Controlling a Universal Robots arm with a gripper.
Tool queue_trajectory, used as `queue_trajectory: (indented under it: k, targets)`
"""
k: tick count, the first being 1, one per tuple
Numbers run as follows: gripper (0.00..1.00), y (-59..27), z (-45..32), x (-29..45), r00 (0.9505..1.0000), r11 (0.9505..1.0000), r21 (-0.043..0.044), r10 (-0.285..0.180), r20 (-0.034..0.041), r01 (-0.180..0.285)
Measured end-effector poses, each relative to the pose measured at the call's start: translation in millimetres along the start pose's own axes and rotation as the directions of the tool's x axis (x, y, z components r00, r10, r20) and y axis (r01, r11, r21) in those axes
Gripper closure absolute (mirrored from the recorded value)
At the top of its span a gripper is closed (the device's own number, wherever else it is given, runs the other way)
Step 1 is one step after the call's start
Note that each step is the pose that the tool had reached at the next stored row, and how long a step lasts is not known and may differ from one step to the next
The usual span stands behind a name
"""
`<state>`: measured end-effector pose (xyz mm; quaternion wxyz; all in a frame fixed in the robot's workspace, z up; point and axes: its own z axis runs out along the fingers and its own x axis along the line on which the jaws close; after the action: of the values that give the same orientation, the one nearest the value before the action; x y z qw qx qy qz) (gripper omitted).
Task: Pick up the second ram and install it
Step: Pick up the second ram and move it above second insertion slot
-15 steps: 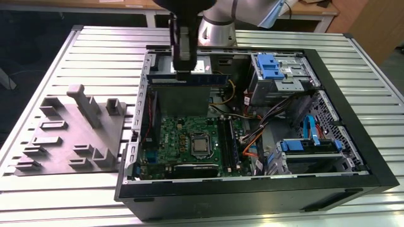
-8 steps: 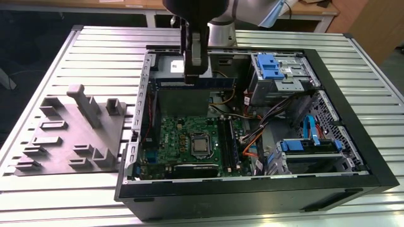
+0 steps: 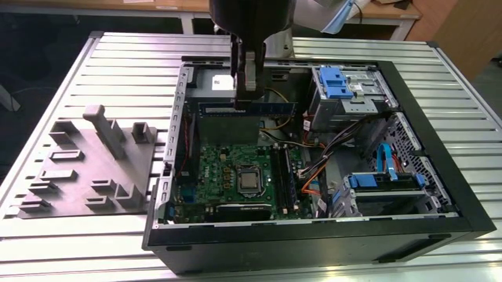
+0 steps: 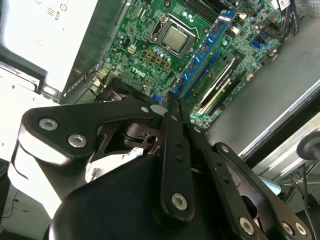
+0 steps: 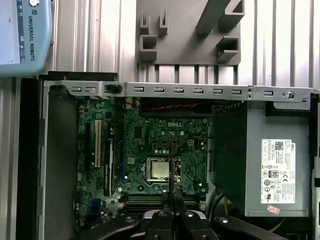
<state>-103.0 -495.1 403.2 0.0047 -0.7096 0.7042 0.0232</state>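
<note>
In the exterior view the second ram [image 3: 271,108], a narrow blue-green stick, hangs level above the back of the open computer case [image 3: 439,147]. My gripper [image 3: 247,104] is shut on its middle. The first wrist view looks down past my gripper [image 5: 172,204] and sees the ram [image 5: 171,160] edge-on as a thin dark line over the motherboard [image 5: 150,135]. It lies crosswise to the black memory slots [image 3: 285,176]. In the second wrist view my gripper [image 4: 170,100] is pinched together, and the blue stick [image 4: 205,50] is held in its fingertips.
A grey moulded parts tray [image 3: 86,170] lies on the slatted table at the exterior view's left of the case. Inside the case are the processor [image 3: 249,181], loose cables [image 3: 314,176], a silver power supply [image 5: 277,165] and drive cages with blue tabs [image 3: 337,82].
</note>
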Motion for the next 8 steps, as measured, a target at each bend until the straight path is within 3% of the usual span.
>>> queue_trajectory:
  k: [3, 8]
  targets:
    - [0.88, -0.1, 1.0, 0.1, 1.0, 1.0, 0.0002, 0.0, 0.0005, 0.0]
    - [0.88, -0.3, 9.8, 0.4, 1.0, 1.0, 0.0001, 0.0, 0.0007, 0.0]
